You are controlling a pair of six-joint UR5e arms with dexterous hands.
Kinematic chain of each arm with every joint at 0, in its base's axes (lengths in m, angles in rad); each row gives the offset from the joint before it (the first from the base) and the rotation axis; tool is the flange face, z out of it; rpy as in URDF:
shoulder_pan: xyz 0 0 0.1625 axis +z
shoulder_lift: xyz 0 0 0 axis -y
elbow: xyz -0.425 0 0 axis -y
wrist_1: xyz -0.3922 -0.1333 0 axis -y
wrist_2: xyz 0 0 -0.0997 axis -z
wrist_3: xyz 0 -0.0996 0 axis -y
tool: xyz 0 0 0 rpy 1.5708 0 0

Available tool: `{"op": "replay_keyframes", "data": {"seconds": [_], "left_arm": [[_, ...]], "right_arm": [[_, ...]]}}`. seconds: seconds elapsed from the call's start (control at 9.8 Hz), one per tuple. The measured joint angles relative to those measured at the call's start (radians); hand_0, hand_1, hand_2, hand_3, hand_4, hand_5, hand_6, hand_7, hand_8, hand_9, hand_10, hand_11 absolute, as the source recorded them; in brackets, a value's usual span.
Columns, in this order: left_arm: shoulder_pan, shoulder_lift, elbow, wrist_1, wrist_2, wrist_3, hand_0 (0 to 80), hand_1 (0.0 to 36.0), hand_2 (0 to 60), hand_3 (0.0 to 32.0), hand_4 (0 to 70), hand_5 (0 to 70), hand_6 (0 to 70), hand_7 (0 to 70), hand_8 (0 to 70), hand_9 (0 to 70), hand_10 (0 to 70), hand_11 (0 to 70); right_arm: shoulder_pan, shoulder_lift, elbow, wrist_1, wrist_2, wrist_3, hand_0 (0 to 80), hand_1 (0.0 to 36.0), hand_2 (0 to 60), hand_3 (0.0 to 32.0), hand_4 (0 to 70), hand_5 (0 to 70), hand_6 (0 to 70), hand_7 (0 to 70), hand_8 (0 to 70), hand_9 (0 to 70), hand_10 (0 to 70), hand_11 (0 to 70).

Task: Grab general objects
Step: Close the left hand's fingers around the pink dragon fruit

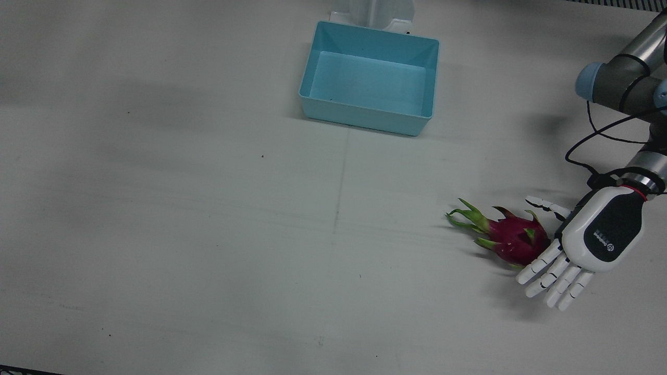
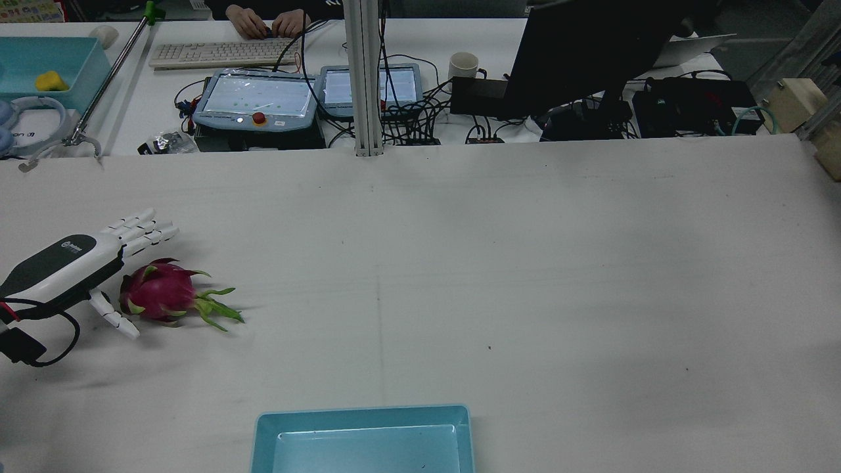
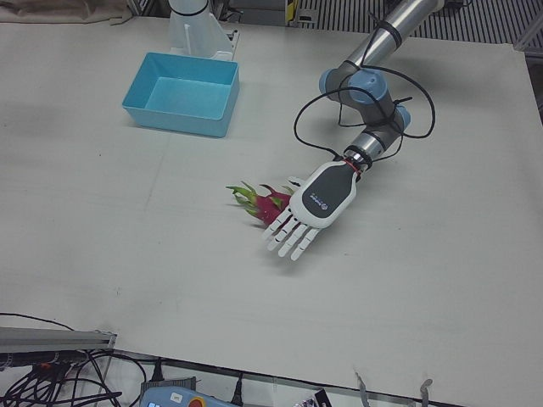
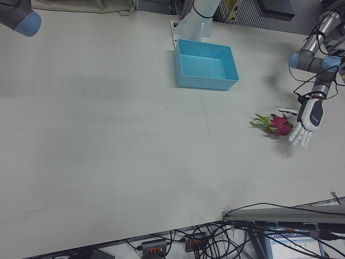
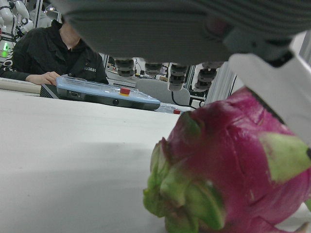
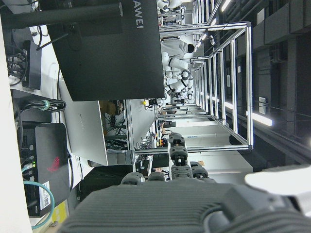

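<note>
A magenta dragon fruit (image 1: 516,239) with green leaf tips lies on the white table near the robot's left side; it also shows in the rear view (image 2: 158,292), the left-front view (image 3: 273,203) and the right-front view (image 4: 280,124). My left hand (image 1: 589,245) is open, low over the table, right beside the fruit's round end, with its fingers (image 1: 555,276) stretched past one side and its thumb (image 1: 544,204) on the other. In the left hand view the fruit (image 5: 233,165) fills the space under the palm (image 5: 170,24). My right hand (image 6: 175,204) shows only in its own view, holding nothing.
A light blue bin (image 1: 370,31) stands empty at the table's middle near the robot's pedestals; it also shows in the rear view (image 2: 361,414). Behind the table's far edge are monitors, teach pendants (image 2: 256,98) and cables. The right arm's elbow (image 4: 21,19) is at the right-front view's top left.
</note>
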Motion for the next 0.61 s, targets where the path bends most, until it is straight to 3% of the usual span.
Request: {"op": "replay_keyframes", "data": {"seconds": [0.1,0.31,0.61], "left_arm": [[0.011,-0.023,0.033,-0.001,-0.003,0.002,52.6,18.5,6.6,0.0,3.7,9.4,0.0,15.1,3.4,1.6,3.3,6.5],[0.028,-0.07,0.088,0.0,-0.005,0.022,51.4,16.1,4.8,0.0,14.7,24.1,0.0,12.7,2.7,1.1,2.5,4.9],[0.035,-0.088,0.096,0.004,-0.006,0.041,50.0,12.5,1.2,0.0,27.0,47.0,1.0,12.5,2.2,1.1,1.9,3.4]], "right_arm": [[0.0,0.0,0.0,0.0,0.0,0.0,0.0,0.0,0.0,0.0,0.0,0.0,0.0,0.0,0.0,0.0,0.0,0.0],[0.0,0.0,0.0,0.0,-0.001,0.0,0.0,0.0,0.0,0.0,0.0,0.0,0.0,0.0,0.0,0.0,0.0,0.0],[0.0,0.0,0.001,0.0,0.0,-0.001,0.0,0.0,0.0,0.0,0.0,0.0,0.0,0.0,0.0,0.0,0.0,0.0]]}}
